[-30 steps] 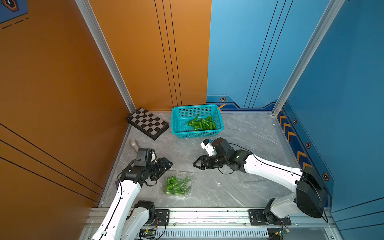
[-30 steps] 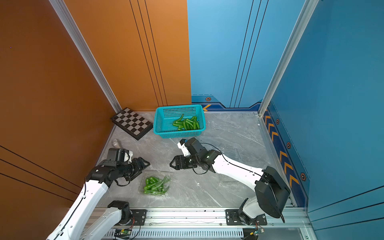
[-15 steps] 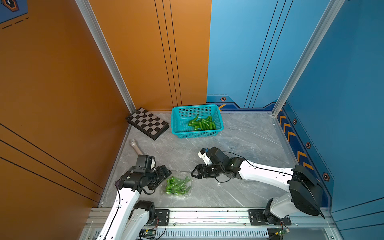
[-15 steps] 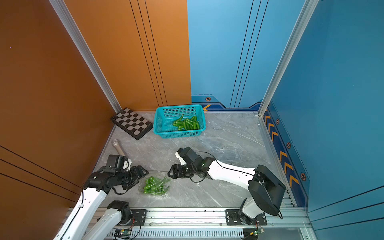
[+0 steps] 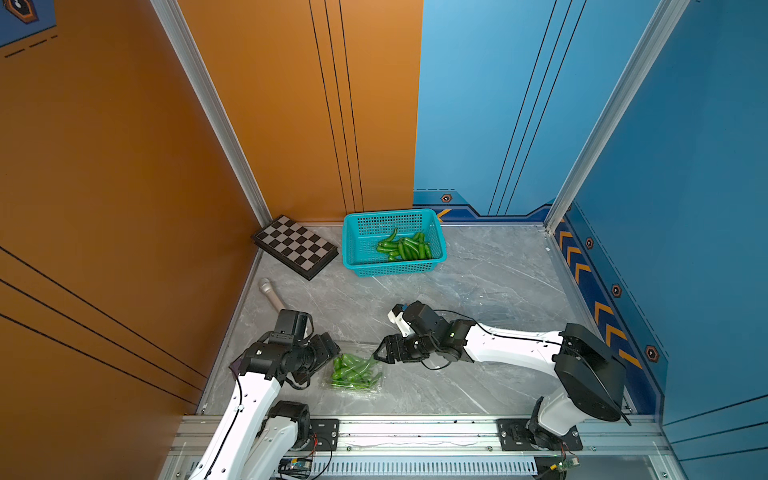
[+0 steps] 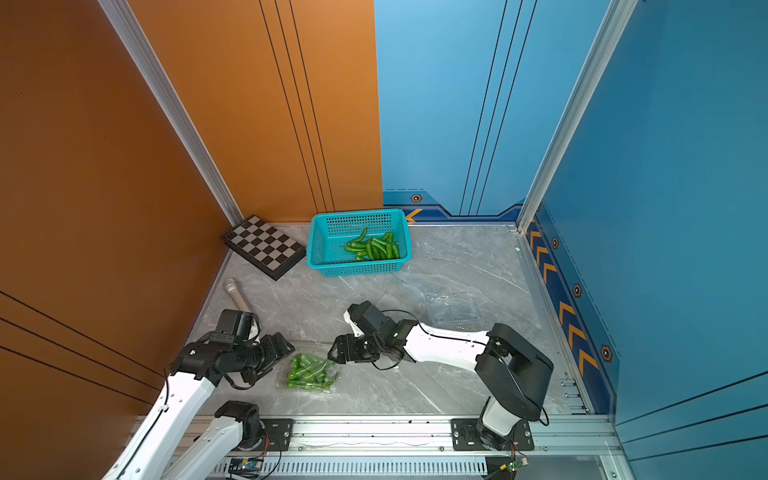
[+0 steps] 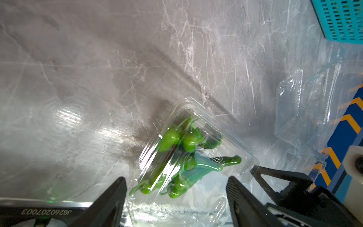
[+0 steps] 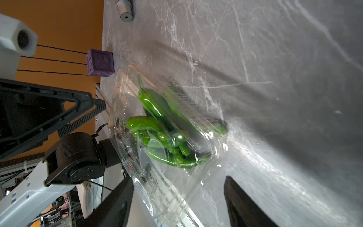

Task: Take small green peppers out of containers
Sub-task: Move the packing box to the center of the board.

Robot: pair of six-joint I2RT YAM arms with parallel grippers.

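A clear clamshell container lies shut near the table's front, with several small green peppers inside. My left gripper stands open at its left edge, and the clear rim lies below the fingers. My right gripper is open at the container's right corner, which sits below its jaws. More small green peppers lie in the teal basket. An empty clear container rests behind the right arm.
A folded chessboard lies at the back left beside the basket. A grey cylinder lies along the left edge. A purple cube sits behind the left arm near the left wall. Walls close in the table on three sides.
Both arms came forward and down to the pepper container, one on each side. Both pairs of jaws opened wider. The container has not moved.
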